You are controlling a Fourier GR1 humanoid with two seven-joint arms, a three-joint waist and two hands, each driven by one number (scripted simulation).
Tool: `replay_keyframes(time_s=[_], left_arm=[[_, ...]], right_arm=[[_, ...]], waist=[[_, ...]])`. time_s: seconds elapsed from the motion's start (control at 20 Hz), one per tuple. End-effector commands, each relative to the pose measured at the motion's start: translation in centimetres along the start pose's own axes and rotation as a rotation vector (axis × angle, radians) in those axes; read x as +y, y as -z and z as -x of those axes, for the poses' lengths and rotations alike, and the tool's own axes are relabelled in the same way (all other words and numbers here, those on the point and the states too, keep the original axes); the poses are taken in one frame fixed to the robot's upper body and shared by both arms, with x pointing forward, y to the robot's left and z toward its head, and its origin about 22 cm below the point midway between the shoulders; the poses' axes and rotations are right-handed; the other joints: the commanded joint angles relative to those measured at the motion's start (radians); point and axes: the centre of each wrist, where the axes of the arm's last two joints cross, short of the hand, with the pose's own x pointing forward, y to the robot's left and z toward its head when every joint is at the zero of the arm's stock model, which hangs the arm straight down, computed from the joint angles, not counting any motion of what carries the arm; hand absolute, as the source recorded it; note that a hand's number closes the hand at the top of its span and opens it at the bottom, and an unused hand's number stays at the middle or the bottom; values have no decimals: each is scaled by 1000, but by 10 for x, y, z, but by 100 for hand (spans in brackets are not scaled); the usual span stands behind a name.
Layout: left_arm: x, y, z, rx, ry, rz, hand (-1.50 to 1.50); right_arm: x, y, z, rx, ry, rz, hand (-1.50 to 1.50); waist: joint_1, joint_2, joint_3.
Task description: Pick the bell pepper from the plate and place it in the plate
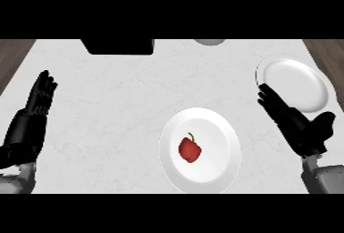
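A red bell pepper (190, 149) with a small green stem lies in the middle of a white plate (215, 170) near the counter's front. A second white plate (302, 82), with nothing on it, sits at the far right. My right hand (299, 125) is open with straight fingers, between the two plates, its fingertips over the near-left rim of the far plate. It is apart from the pepper. At the left edge my left hand (33, 111) rests open, fingers up.
A black box-like object (119, 46) stands at the back of the white counter, left of centre. A grey round object (210, 41) peeks in at the back edge. Brown wood strips (13, 52) flank the counter on both sides.
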Motion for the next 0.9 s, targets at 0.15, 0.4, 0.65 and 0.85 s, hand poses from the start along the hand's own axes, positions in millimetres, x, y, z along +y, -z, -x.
replay_keyframes(time_s=[0.15,0.4,0.65,0.85], left_arm=[[-26,-56,56,442,-108,11,0],[-41,-84,70,646,-229,17,0],[-52,-90,71,693,-294,60,0],[-54,-64,61,668,-297,108,0]], right_arm=[[-17,-4,-74,-322,-203,388,150],[-69,-27,-68,-271,-510,855,150],[7,-50,-44,-433,-444,1003,-150],[63,-81,-26,-426,-471,1012,-150]], waist=[[-53,-1,12],[-130,-9,5],[-84,-8,16],[-61,0,15]])
